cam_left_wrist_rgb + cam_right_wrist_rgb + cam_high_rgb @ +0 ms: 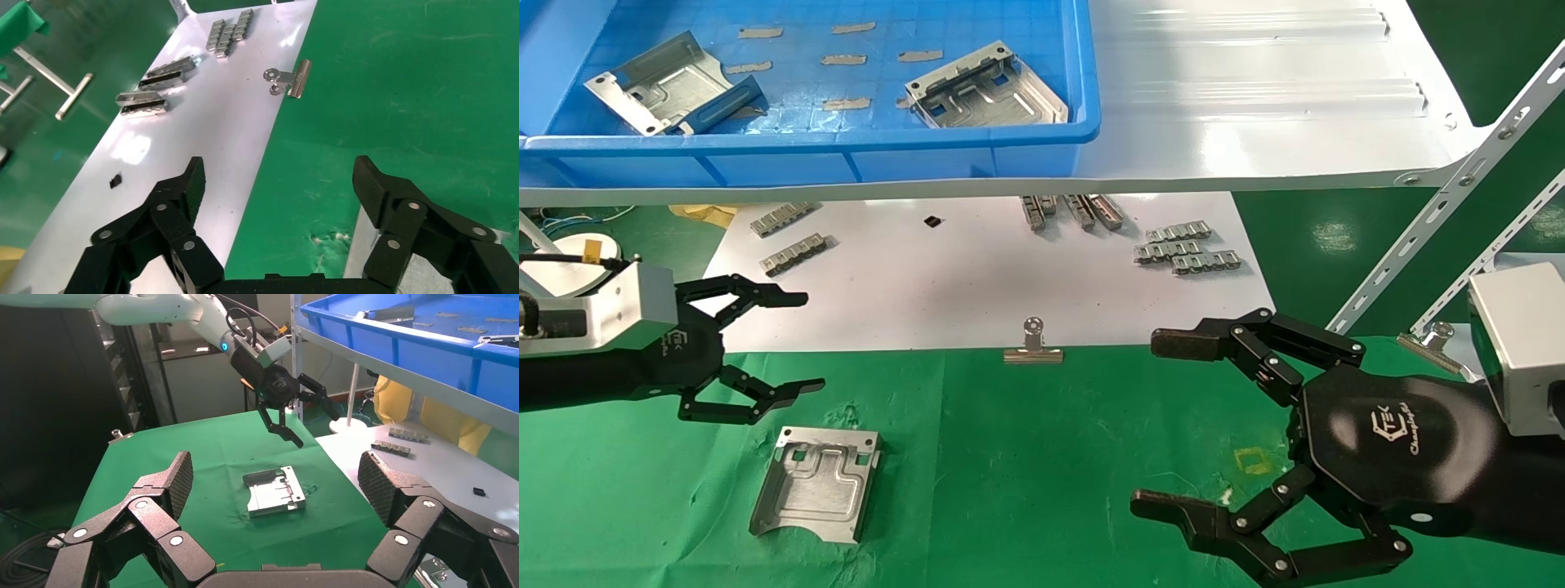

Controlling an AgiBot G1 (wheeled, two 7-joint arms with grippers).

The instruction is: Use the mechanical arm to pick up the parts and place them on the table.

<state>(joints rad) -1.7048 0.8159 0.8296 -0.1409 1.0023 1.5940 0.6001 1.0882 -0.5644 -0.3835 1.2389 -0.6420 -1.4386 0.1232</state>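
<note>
One silvery stamped part (817, 482) lies flat on the green cloth table (1009, 457), also seen in the right wrist view (273, 490). My left gripper (801, 343) hovers open and empty just above and behind it; its fingers (190, 184) are spread wide, with the plate's edge (358, 245) under one of them. Two more parts (670, 86) (985, 86) lie in the blue bin (846, 155) on the white shelf. My right gripper (1156, 420) is open and empty over the cloth at the right.
A white board (977, 278) behind the cloth carries grey link strips (1185, 249) (793, 253) and a small black piece (933, 221). A metal binder clip (1033, 347) sits at its front edge. The white shelf (1254, 90) overhangs it, with slotted struts (1442, 196) at the right.
</note>
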